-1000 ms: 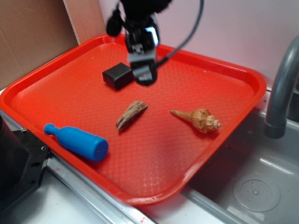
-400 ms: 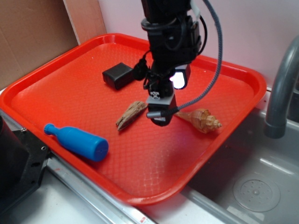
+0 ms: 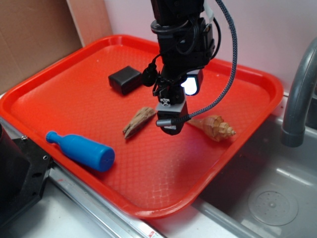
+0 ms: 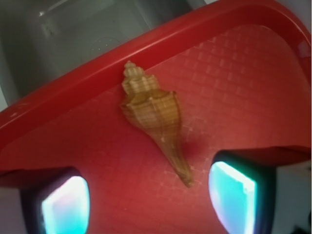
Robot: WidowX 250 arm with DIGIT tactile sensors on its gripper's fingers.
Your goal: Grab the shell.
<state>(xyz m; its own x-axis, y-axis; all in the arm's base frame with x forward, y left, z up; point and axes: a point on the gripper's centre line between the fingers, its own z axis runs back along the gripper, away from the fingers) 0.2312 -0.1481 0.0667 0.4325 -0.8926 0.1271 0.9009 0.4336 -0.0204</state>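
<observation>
Your exterior view takes in the whole red tray (image 3: 59, 99), its waffle-textured plastic carrying a blue bottle-shaped toy (image 3: 79, 150), a black block (image 3: 125, 80) and a splintery wood piece (image 3: 138, 121), with the gripper (image 3: 171, 124) low over the shell's tail. Your wrist view shows the gripper (image 4: 146, 202) spread wide, one finger (image 4: 234, 195) glowing either side. The ribbed tan shell (image 4: 153, 117) lies flat between them, knobby spire toward the tray rim.
</observation>
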